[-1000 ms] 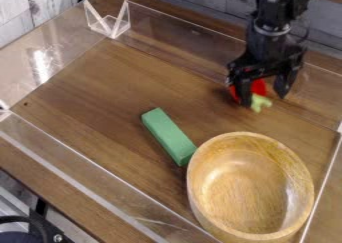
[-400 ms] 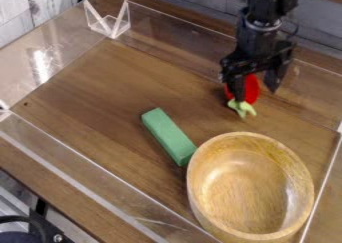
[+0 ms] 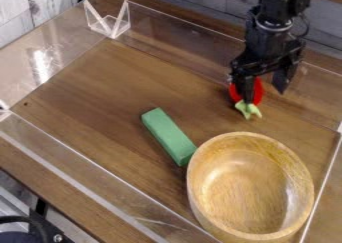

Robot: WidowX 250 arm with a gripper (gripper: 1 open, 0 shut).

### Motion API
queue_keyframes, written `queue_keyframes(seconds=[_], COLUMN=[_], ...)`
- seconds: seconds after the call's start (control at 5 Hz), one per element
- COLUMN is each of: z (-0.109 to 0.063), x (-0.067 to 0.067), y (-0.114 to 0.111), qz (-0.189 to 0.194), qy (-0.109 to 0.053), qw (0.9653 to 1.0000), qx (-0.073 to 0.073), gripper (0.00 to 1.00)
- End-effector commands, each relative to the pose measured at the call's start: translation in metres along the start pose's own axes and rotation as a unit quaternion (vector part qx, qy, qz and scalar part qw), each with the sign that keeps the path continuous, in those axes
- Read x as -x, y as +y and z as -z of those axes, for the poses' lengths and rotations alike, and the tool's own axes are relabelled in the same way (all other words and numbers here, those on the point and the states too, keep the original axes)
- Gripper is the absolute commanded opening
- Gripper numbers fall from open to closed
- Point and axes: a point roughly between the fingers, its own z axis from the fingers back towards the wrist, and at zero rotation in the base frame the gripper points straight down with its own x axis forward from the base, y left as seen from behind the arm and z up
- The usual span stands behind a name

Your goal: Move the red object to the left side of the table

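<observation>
Camera view, from the near edge back: a low clear acrylic wall (image 3: 94, 192) runs along the lower left of the frame, bordering the brown wood-grain surface (image 3: 120, 82). At the lower right sits a wide wooden bowl (image 3: 250, 190), upright and with nothing visible inside it. Just to its upper left, almost touching the rim, a green rectangular block (image 3: 168, 135) lies flat on the surface, its long side running diagonally from upper left to lower right. Farther back, in the right half of the frame, the red object (image 3: 246, 93) rests on the surface with its pale green leafy stem pointing toward the lower right, well apart from the block and a little above the bowl's rim in the picture. The black end effector (image 3: 262, 80) hangs straight down over it, jaws spread wide, one finger on each side of the fruit; it is released, and whether either finger touches the red skin cannot be told. The arm rises out of the top edge of the frame. At the far upper left, a small clear angled acrylic piece (image 3: 107, 19) stands by the back wall.
</observation>
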Motion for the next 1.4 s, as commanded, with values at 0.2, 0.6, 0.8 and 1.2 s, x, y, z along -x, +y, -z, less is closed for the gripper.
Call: queue_keyframes(seconds=[0.2, 0.6, 0.8, 1.2], z=[-0.003, -0.016, -0.034, -0.088], x=[0.006, 0.003, -0.002, -0.026], y=[-0.003, -0.003, -0.009, -0.004], qz=[0.036, -0.003, 0.003, -0.026], qy=[-0.001, -0.004, -0.002, -0.005], qw=[0.9992, 0.9999, 0.9997, 0.9972], qx=[0.017, 0.015, 0.026, 0.070], gripper=[1.00, 0.00, 0.00, 0.00])
